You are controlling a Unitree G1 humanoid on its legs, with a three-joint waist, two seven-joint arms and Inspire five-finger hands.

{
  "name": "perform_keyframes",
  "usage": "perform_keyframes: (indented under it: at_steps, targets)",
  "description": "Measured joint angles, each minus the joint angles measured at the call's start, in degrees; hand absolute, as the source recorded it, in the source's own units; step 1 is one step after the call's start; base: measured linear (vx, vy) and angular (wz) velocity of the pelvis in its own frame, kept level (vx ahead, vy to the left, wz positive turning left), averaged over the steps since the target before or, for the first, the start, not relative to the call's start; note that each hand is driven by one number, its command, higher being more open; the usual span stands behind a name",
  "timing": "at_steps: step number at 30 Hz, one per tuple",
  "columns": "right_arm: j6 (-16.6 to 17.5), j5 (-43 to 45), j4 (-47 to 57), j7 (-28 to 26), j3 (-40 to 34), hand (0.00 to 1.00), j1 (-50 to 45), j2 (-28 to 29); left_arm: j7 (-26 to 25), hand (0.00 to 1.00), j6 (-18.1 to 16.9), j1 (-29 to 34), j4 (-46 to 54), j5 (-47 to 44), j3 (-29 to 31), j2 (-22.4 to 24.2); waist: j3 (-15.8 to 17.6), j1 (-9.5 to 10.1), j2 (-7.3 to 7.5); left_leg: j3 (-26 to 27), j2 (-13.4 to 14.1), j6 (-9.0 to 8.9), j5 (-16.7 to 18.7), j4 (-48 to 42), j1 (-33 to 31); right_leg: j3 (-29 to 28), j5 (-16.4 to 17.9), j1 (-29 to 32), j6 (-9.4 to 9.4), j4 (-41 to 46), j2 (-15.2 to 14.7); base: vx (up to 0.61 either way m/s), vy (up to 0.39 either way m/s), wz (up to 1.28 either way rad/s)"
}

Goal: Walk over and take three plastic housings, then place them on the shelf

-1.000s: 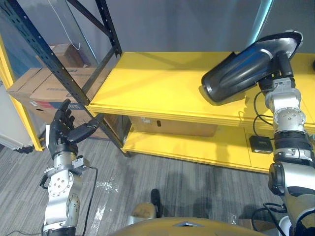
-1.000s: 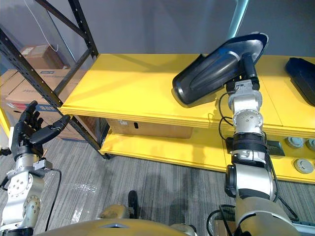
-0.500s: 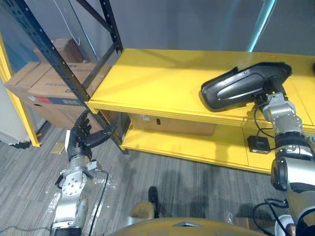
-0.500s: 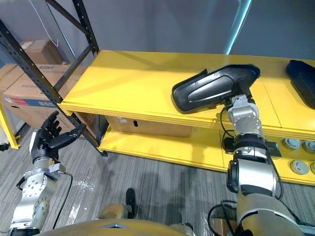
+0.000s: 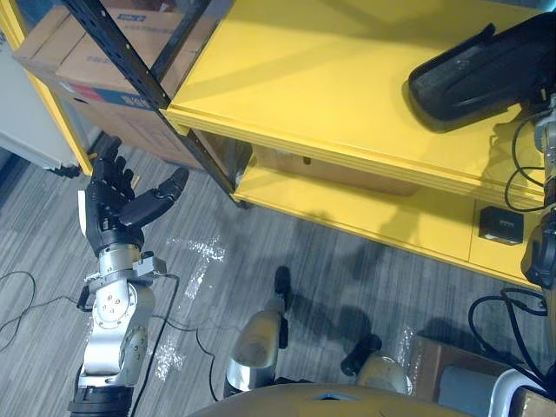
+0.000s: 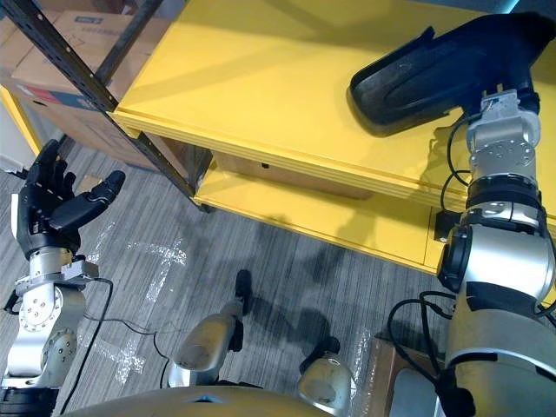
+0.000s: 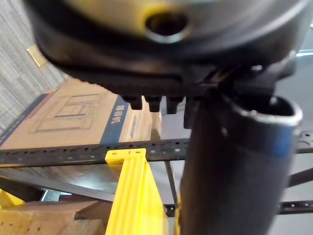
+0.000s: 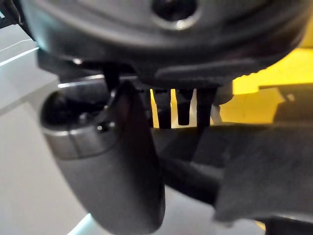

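A long black plastic housing (image 6: 434, 74) lies across the right part of the yellow shelf's top board (image 5: 304, 78). Its right end sits over my right wrist. My right hand (image 8: 117, 166) holds that end, with the thumb on one side of the housing (image 8: 264, 166) and the fingers on the other. My left hand (image 5: 117, 208) is raised over the grey floor at the left, fingers straight and spread, holding nothing.
A black rack upright (image 5: 122, 52) slants past the shelf's left corner, with cardboard boxes (image 5: 87, 52) behind it. The lower yellow board (image 5: 365, 226) carries a small black box (image 5: 501, 226). Another cardboard box (image 5: 452, 382) stands on the floor at the lower right.
The camera has tipped down towards the floor. My right hand has lowered the housing from above the shelf down onto the top board. The left hand stays open.
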State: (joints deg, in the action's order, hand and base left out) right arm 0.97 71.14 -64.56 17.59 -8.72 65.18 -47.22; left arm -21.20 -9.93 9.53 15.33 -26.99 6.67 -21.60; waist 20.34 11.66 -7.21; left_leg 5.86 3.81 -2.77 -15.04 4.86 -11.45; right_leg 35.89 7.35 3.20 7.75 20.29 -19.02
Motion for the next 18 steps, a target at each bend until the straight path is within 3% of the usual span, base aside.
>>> perform_keyframes:
  at_steps: [8,12,15,18]
  targets:
    - [1.1,-5.6,0.1,0.4,1.4,1.0,0.0,-0.6,0.8,1.0,-0.1,0.5,0.0,-2.3,2.4,-1.8,0.9,0.37,1.29,-0.7,-0.1,0.09,-0.8,0.0,0.4,-0.1,2.6,0.3,-0.23,3.1,-0.5,0.03,-0.102,0.06]
    - [-3.9,-10.3,0.0,1.1,4.2,1.0,0.2,-2.8,2.1,1.0,-0.3,2.3,0.8,-3.8,3.6,-1.8,0.9,0.66,1.32,-0.7,0.2,0.04,-0.7,0.0,1.4,-0.2,3.0,-0.6,-0.44,3.1,-0.3,-0.02,-0.077,-0.03]
    - [-9.3,-19.6,0.0,3.1,6.3,1.0,1.9,-2.9,3.3,1.0,-0.3,2.7,0.9,-4.1,3.6,-1.7,1.0,0.75,1.46,-0.3,1.1,-0.39,-0.2,0.1,2.9,-0.6,2.9,-2.1,-0.44,2.0,0.8,-0.06,-0.067,-0.1]
    - [-11.8,-26.0,0.2,2.8,8.3,1.0,3.8,-3.2,4.3,1.0,-0.4,3.4,0.9,-4.1,3.6,-1.7,0.9,0.78,1.53,0.6,1.7,-0.47,0.1,0.2,3.6,-1.5,2.5,-2.5,-0.59,1.0,1.6,-0.03,-0.042,-0.19]
